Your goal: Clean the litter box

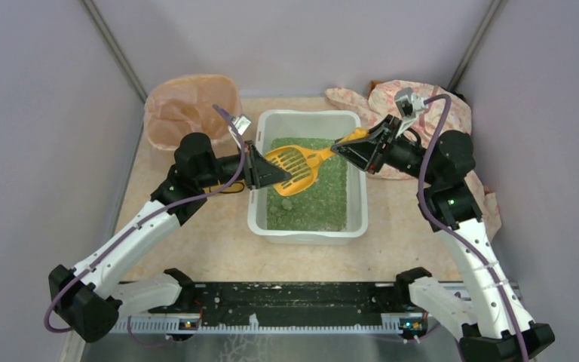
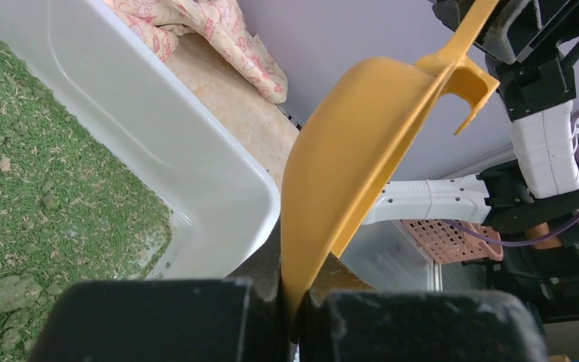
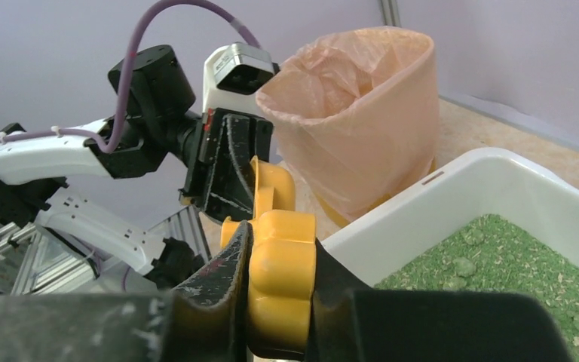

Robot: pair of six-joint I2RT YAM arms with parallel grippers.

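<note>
one scoop (image 1: 292, 160) above litter box (image 1: 310, 118), left gripper (image 1: 280, 178) tight on bowl (right gripper (image 1: 344, 146) tight on handle)

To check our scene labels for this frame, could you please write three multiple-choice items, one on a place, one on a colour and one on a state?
1. Where does the bag-lined bin stand?
A. by the far left corner of the litter box
B. inside the box
C. beside the right arm's base

2. What colour is the litter?
A. white
B. green
C. blue

3. How is the scoop held?
A. not at all, it lies loose on the granules
B. by one gripper alone
C. by both grippers

Answers:
1 A: the top view shows the bin just outside that corner.
2 B: green granules fill the box in all three views.
3 C: the left gripper is shut on the edge of the scoop's bowl, and the right gripper is shut on its handle.
</note>
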